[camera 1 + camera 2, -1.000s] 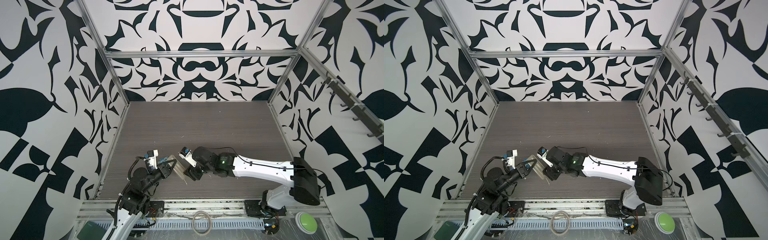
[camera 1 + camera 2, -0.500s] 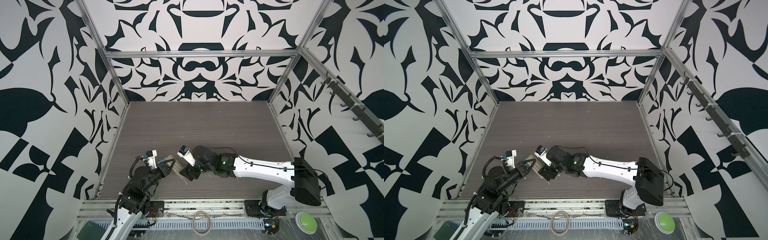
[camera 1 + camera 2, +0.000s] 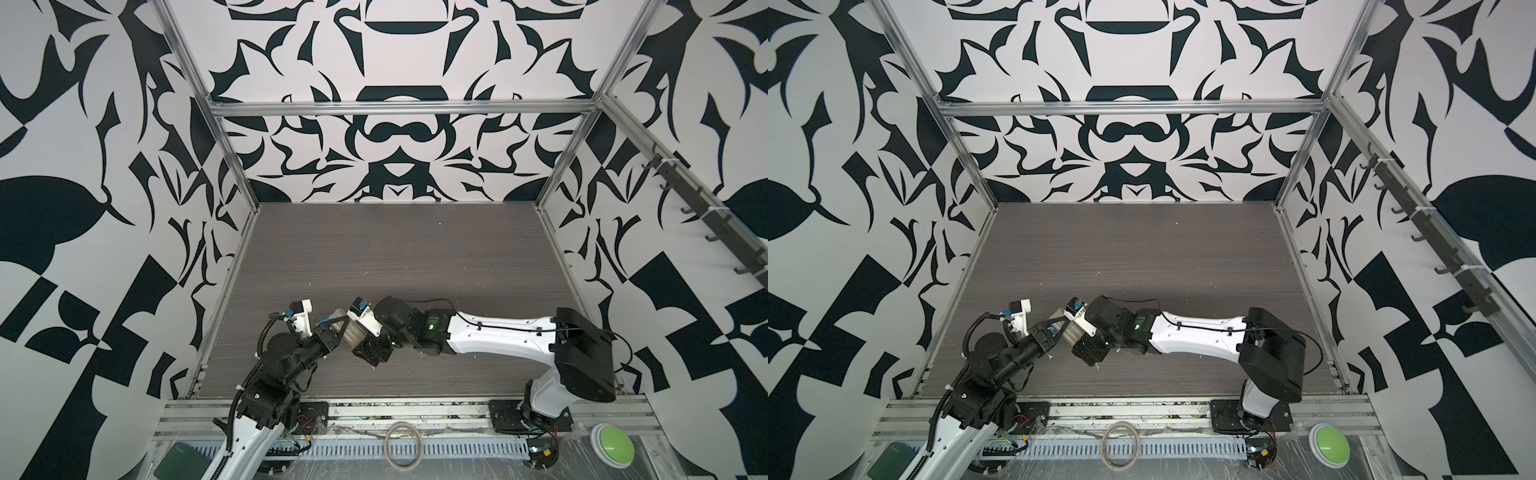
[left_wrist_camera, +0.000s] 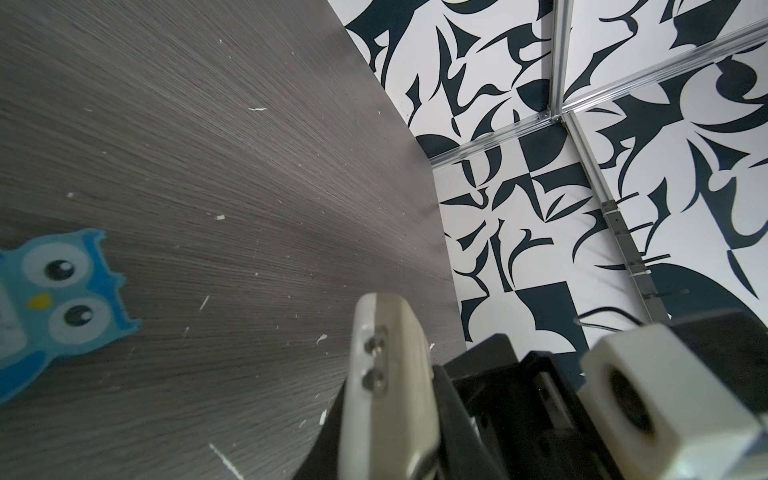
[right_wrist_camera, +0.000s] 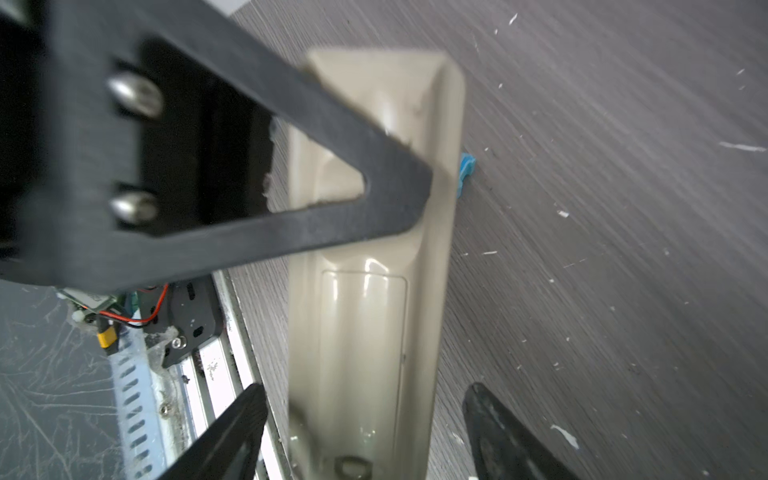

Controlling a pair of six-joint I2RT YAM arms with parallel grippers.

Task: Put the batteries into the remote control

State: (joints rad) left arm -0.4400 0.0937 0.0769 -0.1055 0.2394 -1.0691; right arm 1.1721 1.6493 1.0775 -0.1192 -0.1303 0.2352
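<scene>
- slim cream-white plastic remote control: plain back showing, rectangular battery cover closed
- left gripper clamped on it
- right gripper spread wide, straddling it, no contact

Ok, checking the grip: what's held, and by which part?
Left claw grips the remote near its LED end; right claw is open around the battery-cover end.

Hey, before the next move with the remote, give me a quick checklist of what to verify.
1. Left tool shut on the remote control: ok.
2. Remote control held above the table: ok.
3. Right tool open, fingers either side of the remote control, not touching: ok.
4. Battery cover removed: not ok, it is on.
5. Batteries located: cannot tell, none in any view.
</scene>
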